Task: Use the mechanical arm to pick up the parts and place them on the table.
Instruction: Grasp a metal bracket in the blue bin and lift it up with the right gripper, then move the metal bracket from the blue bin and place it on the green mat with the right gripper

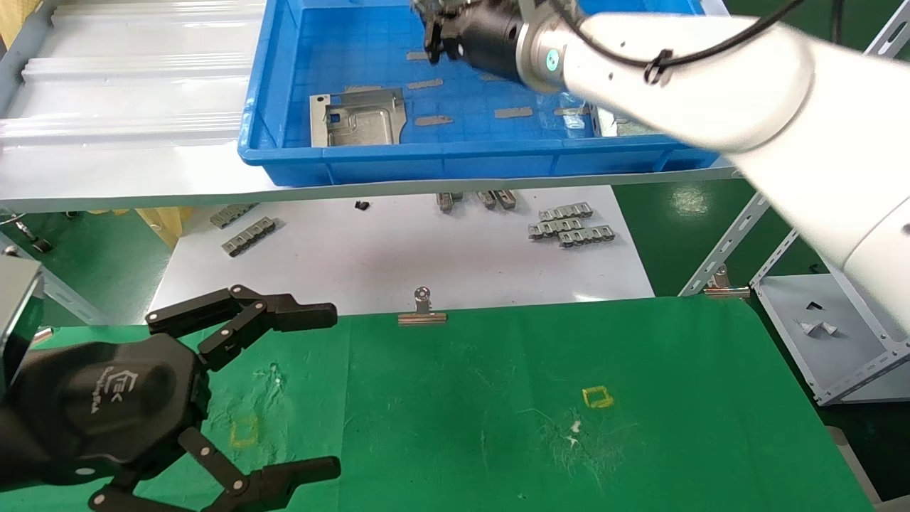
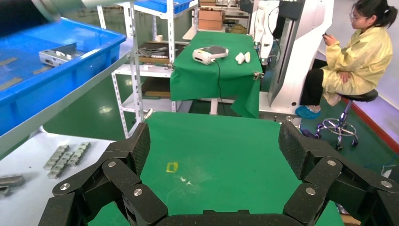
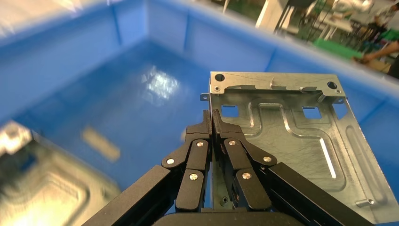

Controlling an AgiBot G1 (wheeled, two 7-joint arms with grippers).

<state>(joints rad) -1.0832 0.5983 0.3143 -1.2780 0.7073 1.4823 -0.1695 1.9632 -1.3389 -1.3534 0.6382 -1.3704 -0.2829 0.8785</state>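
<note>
The right pincer (image 3: 212,123) is clenched on the edge of a part (image 3: 291,141) above the blue tray (image 1: 455,160): the carry step. Next, swing it to the green tabletop (image 1: 498,398) and release. Left pincer (image 1: 313,387) hangs open there, idle.

Head camera overlooks table (image 1: 498,398); wrist cameras close.

In the head view the right claw (image 1: 435,32) is cut off by the top edge, hiding its plate (image 3: 287,141). The white arm (image 1: 711,92) covers most of 1 plate (image 1: 617,126) in the blue tray (image 1: 455,160). Another plate (image 3: 42,188) shows clearly.
</note>
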